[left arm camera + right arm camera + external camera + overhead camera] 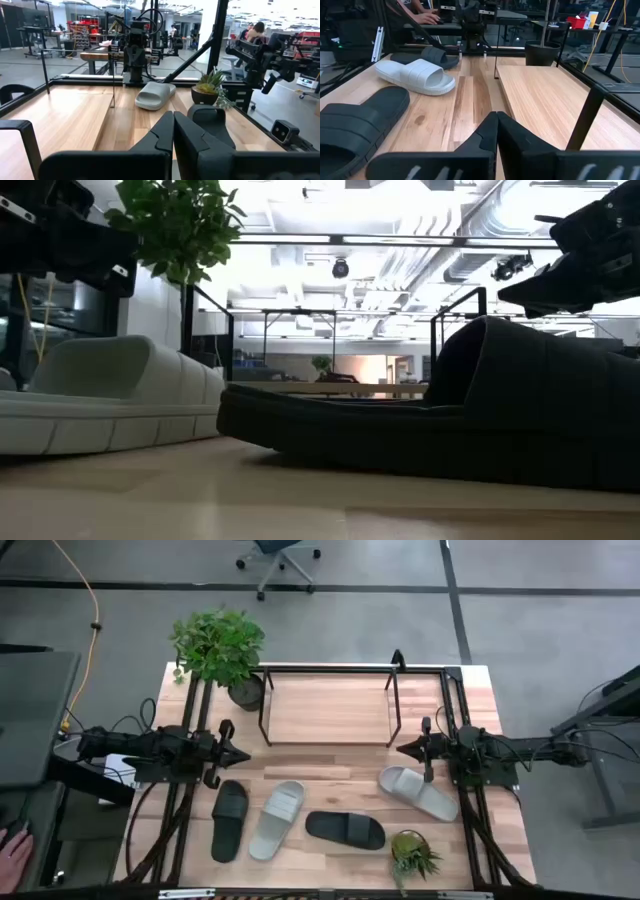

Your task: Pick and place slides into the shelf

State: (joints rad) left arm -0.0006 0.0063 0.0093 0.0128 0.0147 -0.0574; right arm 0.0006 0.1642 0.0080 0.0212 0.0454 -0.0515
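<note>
The left claw (243,753) is hovering over the worktop (330,768) with its fingers pressed together, pinching nothing. Just in front of it a black slide (229,819) is lying beside a grey slide (277,819). Further right, another black slide (345,829) is lying crosswise, then a second grey slide (417,792) is resting at an angle. The shelf (328,705) is standing bare at the back. The right claw (403,749) is hanging closed, gripping nothing.

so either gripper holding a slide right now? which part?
Nothing held. Left gripper and right gripper are both shut and empty above the table; all four slides lie on the tabletop, shelf empty.
</note>
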